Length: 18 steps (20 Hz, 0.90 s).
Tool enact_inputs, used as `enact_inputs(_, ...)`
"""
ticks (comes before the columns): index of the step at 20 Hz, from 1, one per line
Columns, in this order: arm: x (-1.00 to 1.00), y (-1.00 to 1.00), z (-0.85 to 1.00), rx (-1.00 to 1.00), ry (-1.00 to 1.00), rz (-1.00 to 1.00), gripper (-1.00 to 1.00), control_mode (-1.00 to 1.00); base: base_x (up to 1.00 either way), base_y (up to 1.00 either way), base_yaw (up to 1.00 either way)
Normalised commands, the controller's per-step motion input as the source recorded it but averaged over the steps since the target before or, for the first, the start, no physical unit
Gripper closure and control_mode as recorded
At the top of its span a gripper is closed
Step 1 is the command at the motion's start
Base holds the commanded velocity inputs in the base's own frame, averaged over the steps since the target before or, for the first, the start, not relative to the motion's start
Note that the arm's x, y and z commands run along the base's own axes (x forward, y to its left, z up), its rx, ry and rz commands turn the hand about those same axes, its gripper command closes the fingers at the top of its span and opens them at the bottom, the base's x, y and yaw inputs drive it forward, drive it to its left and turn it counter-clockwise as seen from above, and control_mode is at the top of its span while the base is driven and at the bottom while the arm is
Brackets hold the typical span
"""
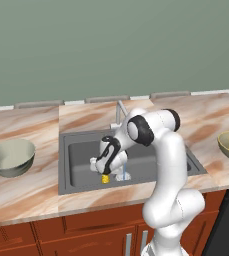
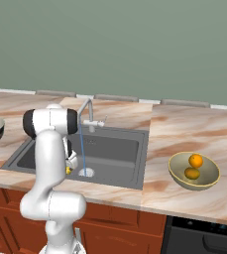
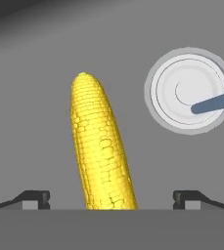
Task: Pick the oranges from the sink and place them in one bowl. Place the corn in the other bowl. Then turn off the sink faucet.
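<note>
Even, flat rendered light; soft shadows, no glare; all views sharp.

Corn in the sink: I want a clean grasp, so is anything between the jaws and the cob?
Nothing visible. The corn lies on the bare sink floor between the open jaws; the drain sits off to one side.

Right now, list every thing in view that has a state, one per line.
hand: open, fingertips either side of the corn, not gripping.
corn: lying on the sink floor beside the drain.
oranges: both in the olive bowl.
grey-green bowl: holds nothing, upright on the counter.
sink faucet: on, water running to the drain.
sink: holds the corn.
</note>
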Motion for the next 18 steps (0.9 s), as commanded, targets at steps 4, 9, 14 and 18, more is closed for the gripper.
enact_inputs(4,0.06,0.00,-0.15,0.00,-0.02,0.00,-1.00,-1.00,0.00,0.00,0.00)
enact_inputs(9,0.13,0.00,-0.13,0.00,-0.04,0.00,-1.00,-1.00,0.00,0.00,0.00)
enact_inputs(14,0.22,0.01,-0.16,0.00,-0.07,0.00,-1.00,-1.00,0.00,0.00,0.00)
enact_inputs(18,0.11,0.03,-0.15,0.00,-0.05,0.00,-1.00,-1.00,0.00,0.00,0.00)
